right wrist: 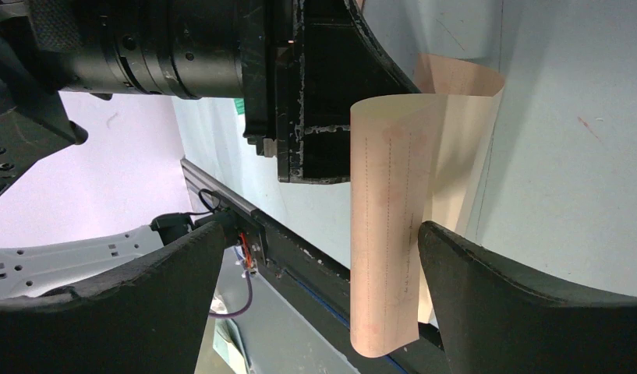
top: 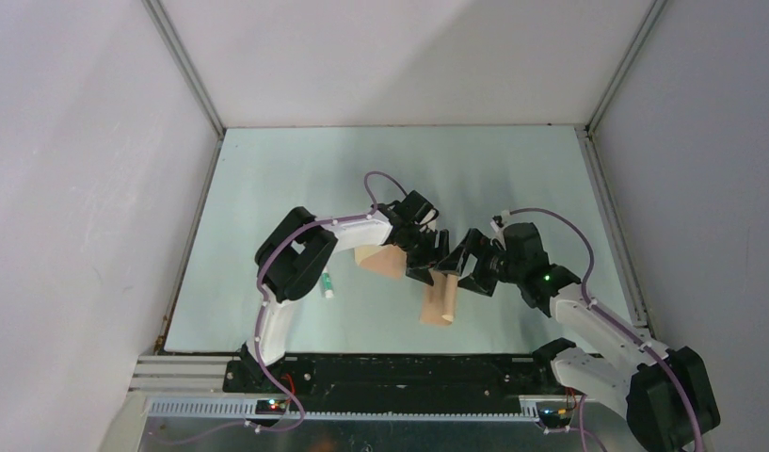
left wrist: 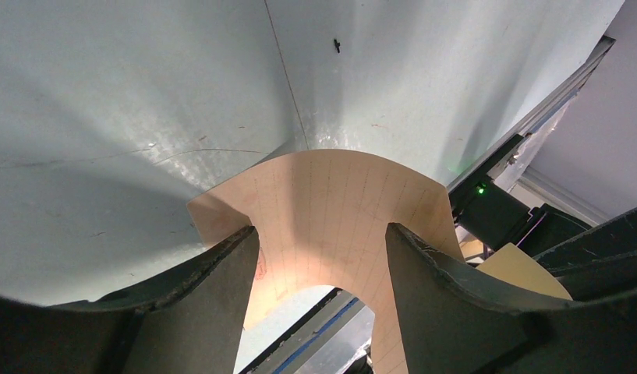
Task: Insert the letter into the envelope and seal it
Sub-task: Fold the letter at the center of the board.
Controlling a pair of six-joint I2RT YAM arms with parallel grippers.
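Base rail [top: 408, 372], pale-green table [top: 296, 169], white walls [top: 390, 56]

Part of the letter [left wrist: 330, 195] is hidden behind the left claw [left wrist: 323, 234].

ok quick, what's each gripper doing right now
left gripper: part open on the letter, bending it
right gripper: open, around the letter

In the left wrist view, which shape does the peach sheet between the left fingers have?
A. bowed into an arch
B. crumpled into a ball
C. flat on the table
A: the letter bends in one smooth arch between the two left fingers.
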